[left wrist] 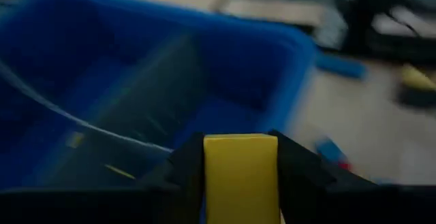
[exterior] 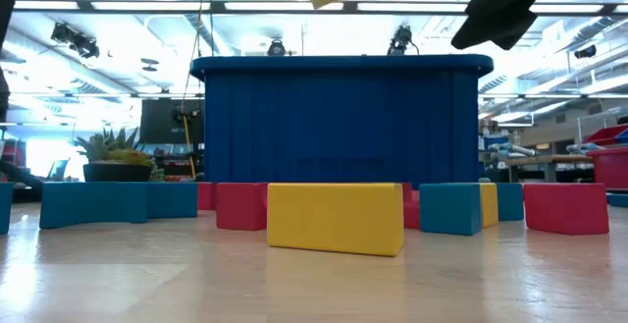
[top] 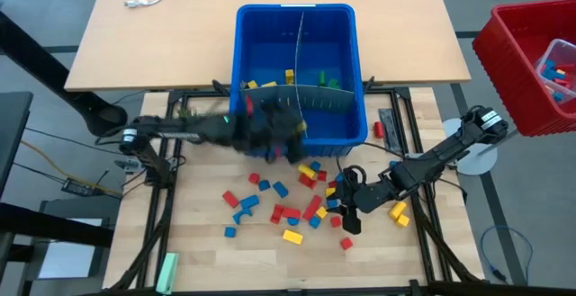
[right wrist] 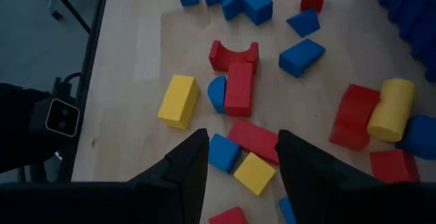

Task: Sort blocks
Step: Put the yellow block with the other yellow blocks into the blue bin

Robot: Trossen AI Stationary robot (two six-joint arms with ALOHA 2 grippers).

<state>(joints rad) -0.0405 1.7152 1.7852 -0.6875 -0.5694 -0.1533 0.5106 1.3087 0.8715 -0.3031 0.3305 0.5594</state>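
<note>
While many blocks lie scattered on the wooden surface just near of the blue bin, only a handful rest inside the bin, so the sorting looks early, with most of the work left. Yellow and green pieces sit at the bin's middle, against its divider.

At the bin's near wall, left of centre, the left gripper has its jaws closed on a yellow block. To the right, the right gripper hangs over the loose pile, jaws parted and empty, with a blue cube and a small yellow cube below the gap between them.

From above, the left gripper is a dark blur and its load is hard to make out; the left wrist view shows the yellow block plainly between the jaws. Seen from surface height, that block is raised above the bin's rim, which the overhead view cannot tell. Shapes such as a red arch and a yellow cylinder show most clearly in the right wrist view.
</note>
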